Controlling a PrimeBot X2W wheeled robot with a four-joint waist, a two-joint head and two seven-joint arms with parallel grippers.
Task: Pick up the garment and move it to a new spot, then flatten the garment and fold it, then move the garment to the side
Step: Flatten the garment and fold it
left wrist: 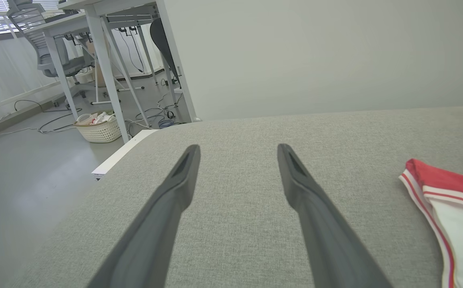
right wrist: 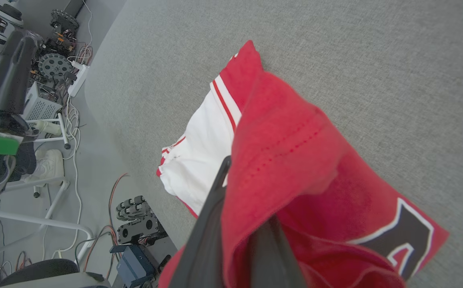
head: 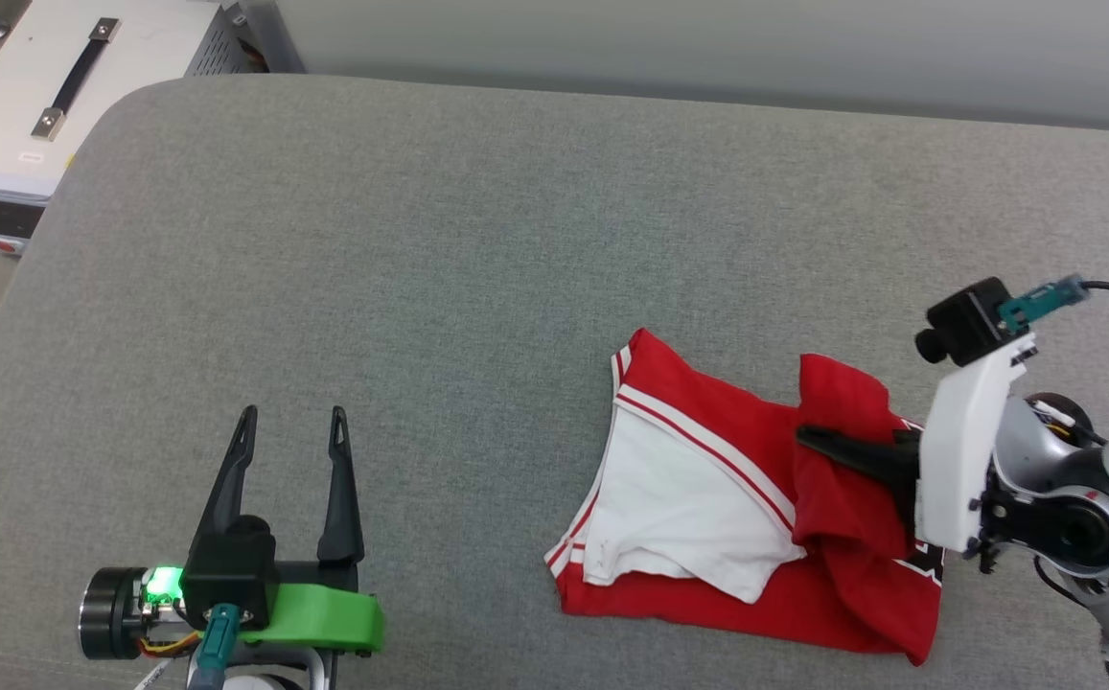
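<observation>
Hands first: left hand sits at the near left, fingers spread wide, holding nothing, pointing away over bare surface. Right hand is at the near right, fingers pressed together on a red fold of the garment, reaching in from the garment's right end toward the left.

Garment: mostly flat, partly folded, on the near right part of the surface. Long axis roughly left-to-right, white sleeve on top of its left half, part of a black numeral at the right end. It lies to the right of the left hand, well apart from it. Right arm is the nearer one and has the grip.

Depth of bite unclear: in the right wrist view the fold drapes over the fingertips.

Judgement: fold-over step. With right, lay the held fold over to the left onto the garment, then let go.
</observation>
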